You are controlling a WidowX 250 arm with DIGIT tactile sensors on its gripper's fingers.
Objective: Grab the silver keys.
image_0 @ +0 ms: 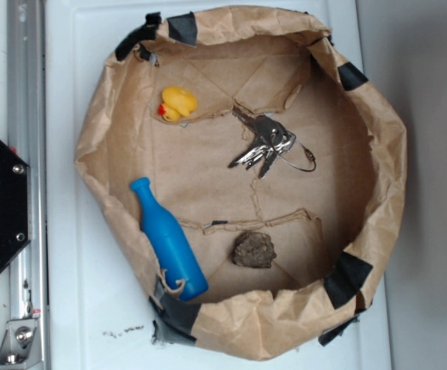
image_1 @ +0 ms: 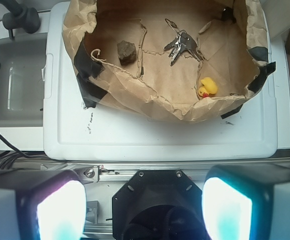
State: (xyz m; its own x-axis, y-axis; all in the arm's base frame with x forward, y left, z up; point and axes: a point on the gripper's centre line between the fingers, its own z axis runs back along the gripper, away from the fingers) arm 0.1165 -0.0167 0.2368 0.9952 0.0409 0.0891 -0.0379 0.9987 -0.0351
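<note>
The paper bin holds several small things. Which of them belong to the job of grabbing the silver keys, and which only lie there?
Belongs to the job:
- silver keys, fanned out on a wire ring, near the middle of the paper bin

Only lying about:
- yellow rubber duck, apart from the keys
- blue bottle, lying against the bin wall
- brown rock

The silver keys (image_0: 266,142) lie on the floor of a crumpled brown paper nest (image_0: 378,154) whose raised, taped walls ring them on every side, so the only open way in is from above. Bare paper floor surrounds them, with the yellow rubber duck (image_0: 177,103) near on one side, and the brown rock (image_0: 253,250) and blue bottle (image_0: 167,239) well apart. In the wrist view the gripper fingers (image_1: 60,210) stand spread, outside the nest.
</note>
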